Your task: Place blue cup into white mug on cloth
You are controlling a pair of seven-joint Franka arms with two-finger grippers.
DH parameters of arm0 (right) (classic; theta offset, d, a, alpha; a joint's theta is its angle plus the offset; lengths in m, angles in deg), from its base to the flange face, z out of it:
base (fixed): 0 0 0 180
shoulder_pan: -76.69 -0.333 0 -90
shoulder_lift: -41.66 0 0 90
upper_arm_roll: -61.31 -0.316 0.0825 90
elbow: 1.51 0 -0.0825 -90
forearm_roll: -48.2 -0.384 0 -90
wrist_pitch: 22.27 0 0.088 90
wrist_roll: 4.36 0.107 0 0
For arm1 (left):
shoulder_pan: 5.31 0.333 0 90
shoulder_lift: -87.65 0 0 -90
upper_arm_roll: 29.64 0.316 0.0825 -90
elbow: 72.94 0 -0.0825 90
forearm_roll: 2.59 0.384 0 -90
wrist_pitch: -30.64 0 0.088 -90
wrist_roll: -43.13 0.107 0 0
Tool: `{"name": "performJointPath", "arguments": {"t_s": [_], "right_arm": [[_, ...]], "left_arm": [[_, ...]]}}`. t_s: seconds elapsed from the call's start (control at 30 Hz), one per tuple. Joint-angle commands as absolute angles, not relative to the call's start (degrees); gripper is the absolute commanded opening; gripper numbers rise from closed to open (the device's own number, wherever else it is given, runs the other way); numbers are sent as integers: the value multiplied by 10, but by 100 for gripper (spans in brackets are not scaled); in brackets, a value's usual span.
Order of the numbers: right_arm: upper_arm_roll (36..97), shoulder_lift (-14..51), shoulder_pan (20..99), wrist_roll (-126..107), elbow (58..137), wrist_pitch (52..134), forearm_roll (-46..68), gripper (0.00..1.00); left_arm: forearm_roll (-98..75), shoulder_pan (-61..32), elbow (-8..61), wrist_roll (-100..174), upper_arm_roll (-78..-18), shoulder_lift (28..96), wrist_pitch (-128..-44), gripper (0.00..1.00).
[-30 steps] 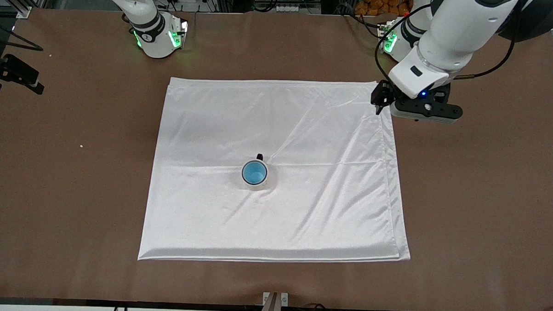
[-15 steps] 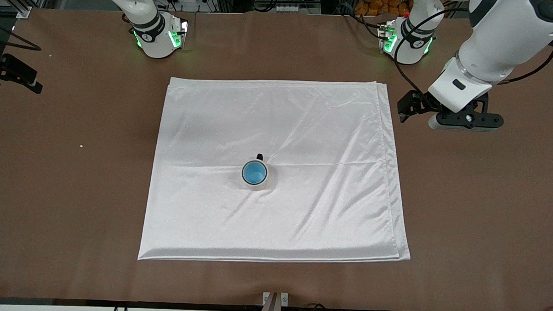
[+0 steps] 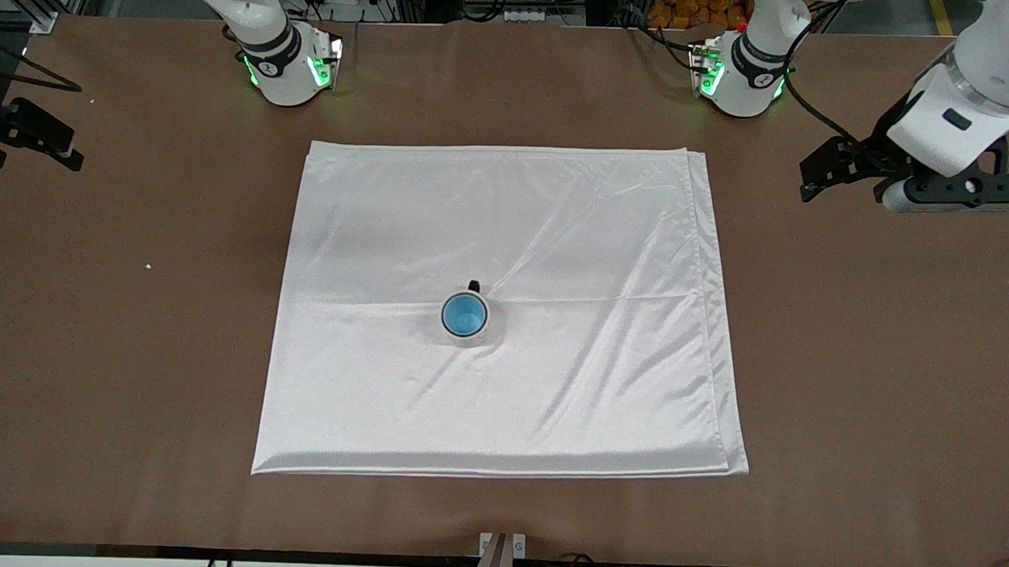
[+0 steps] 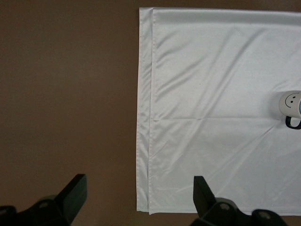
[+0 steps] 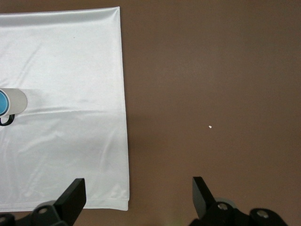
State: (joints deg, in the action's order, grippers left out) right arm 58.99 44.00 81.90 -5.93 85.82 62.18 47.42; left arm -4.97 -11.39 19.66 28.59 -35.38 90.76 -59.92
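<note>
The white cloth point(image 3: 556, 235) lies flat in the middle of the brown table. Near its middle stands the white mug point(image 3: 469, 340), its black handle toward the robots. The blue cup point(image 3: 464, 314) sits upright inside it, blue interior showing. In the left wrist view the mug point(image 4: 288, 102) shows a smiley face. My left gripper point(image 3: 810, 178) point(image 4: 139, 182) hangs open and empty over bare table beside the cloth's corner, at the left arm's end. My right gripper point(image 5: 137, 186) point(image 3: 44, 141) waits open and empty over the table at the right arm's end.
The two arm bases point(image 3: 290, 66) point(image 3: 743, 74) stand at the table's edge farthest from the front camera. A white speck point(image 3: 148, 265) lies on the table toward the right arm's end. A small metal bracket point(image 3: 502, 552) sits at the edge nearest that camera.
My left gripper has swung off the cloth's corner and out toward the left arm's end of the table, staying open. The cup, mug and right gripper have not moved.
</note>
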Motion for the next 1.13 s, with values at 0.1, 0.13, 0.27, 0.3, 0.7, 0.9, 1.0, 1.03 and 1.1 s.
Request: {"name": "performJointPath", "arguments": {"t_s": [0.1, 0.13, 0.27, 0.3, 0.7, 0.9, 1.0, 1.03, 1.1], "right_arm": [[596, 438, 813, -53, 846, 616, 476, 100], [596, 438, 814, -54, 846, 617, 476, 100], [596, 437, 814, -54, 846, 617, 476, 100], [596, 437, 814, -53, 847, 617, 476, 100], [596, 432, 817, -54, 847, 617, 475, 100], [596, 432, 819, -54, 847, 617, 475, 100], [596, 432, 819, -54, 847, 618, 475, 100], [596, 432, 819, -54, 847, 618, 475, 100], [596, 432, 819, -54, 848, 618, 475, 100]], "left_arm": [[-25, -117, 180, 298, -342, 915, -586, 100], [-22, -118, 178, 298, -342, 915, -586, 100], [-21, -121, 178, 297, -345, 913, -586, 100], [-21, -121, 178, 297, -346, 913, -586, 100], [-23, -123, 178, 298, -347, 911, -587, 100], [-22, -126, 178, 299, -347, 910, -587, 100], [-22, -129, 178, 299, -345, 909, -587, 100], [-23, -128, 178, 299, -344, 909, -587, 100], [-23, -127, 178, 299, -344, 908, -587, 100]]}}
